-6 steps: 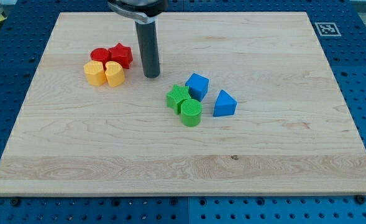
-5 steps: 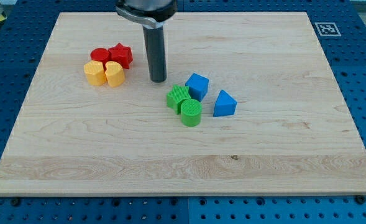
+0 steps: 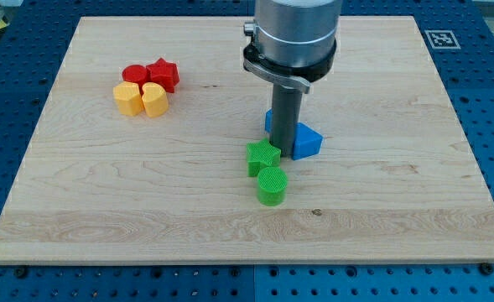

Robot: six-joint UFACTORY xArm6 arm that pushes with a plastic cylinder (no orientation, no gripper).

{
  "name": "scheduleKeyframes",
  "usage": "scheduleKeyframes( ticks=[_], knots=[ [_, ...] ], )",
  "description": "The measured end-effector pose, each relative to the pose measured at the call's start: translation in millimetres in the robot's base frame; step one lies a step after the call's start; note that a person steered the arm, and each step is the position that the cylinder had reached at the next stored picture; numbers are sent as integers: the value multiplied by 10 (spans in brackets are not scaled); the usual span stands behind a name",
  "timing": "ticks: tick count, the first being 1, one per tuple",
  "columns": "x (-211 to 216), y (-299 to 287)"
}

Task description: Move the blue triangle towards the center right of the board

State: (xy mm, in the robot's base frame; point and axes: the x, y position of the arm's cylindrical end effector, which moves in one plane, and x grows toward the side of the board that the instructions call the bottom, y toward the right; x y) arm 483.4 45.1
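I see red (image 3: pixel 150 75) and yellow blocks (image 3: pixel 141 98) far left on the bench (image 3: pixel 381 201); green star (image 3: pixel 262 156) and green cylinder (image 3: pixel 272 184) mid-bench.

We see a board (image 3: pixel 381 193) of pale wood with fine grain, smooth and matt. On it, the green cylinder (image 3: pixel 272 184) looks like ribbed plastic, while the blue triangle (image 3: pixel 308 143) beside it and the red star (image 3: pixel 163 74) show smoother, faintly shiny plastic. Our rod (image 3: pixel 286 122) is dark and matt; the collar (image 3: pixel 295 33) above it is grey brushed metal.
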Motion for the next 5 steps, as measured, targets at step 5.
scheduleKeyframes(
  ticks=[5],
  knots=[
    [3,746]
  ],
)
